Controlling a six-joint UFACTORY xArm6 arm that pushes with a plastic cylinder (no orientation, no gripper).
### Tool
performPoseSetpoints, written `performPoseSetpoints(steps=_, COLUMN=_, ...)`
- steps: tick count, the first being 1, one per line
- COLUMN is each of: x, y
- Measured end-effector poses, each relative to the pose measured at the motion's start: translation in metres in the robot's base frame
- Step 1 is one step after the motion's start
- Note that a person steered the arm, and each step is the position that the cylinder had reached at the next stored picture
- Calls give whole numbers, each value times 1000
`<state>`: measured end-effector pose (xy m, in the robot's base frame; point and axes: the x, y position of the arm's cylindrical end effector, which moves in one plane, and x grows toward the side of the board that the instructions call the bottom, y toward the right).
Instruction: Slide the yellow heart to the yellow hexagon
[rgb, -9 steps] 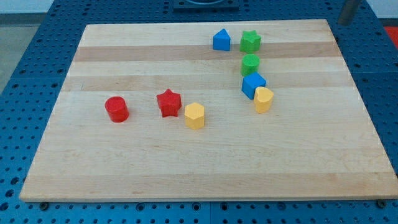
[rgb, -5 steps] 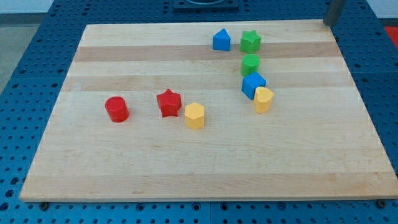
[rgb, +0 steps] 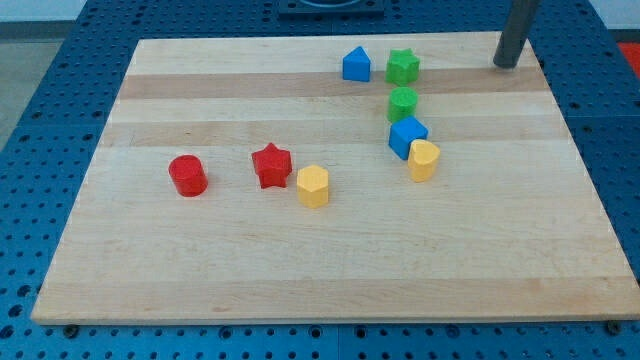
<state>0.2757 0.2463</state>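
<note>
Rod ends in my tip (rgb: 507, 64) near the surface's (rgb: 200, 260) top right corner; no jaws show. Yellow heart (rgb: 423, 160) touches the blue block (rgb: 406, 135), well apart from the yellow hexagon (rgb: 313, 186).

Near the board's (rgb: 300, 260) top right corner: my tip (rgb: 506, 64), well apart from all blocks. Down the right-centre: green star (rgb: 403, 66) beside blue house-shaped block (rgb: 356, 64), then green cylinder (rgb: 402, 102), blue cube (rgb: 407, 135) touching yellow heart (rgb: 424, 160). Left-centre, from the view's left: red cylinder (rgb: 187, 175), red star (rgb: 271, 165), yellow hexagon (rgb: 313, 186)
</note>
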Motion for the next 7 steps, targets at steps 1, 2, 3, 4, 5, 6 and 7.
performPoseSetpoints(steps=1, x=40, y=-1)
performPoseSetpoints(steps=2, x=81, y=-5)
performPoseSetpoints(steps=3, x=123, y=-19)
performPoseSetpoints(steps=4, x=150, y=-41)
performPoseSetpoints(steps=5, x=161, y=-74)
performPoseSetpoints(steps=6, x=176, y=-104)
performPoseSetpoints(steps=7, x=177, y=-127)
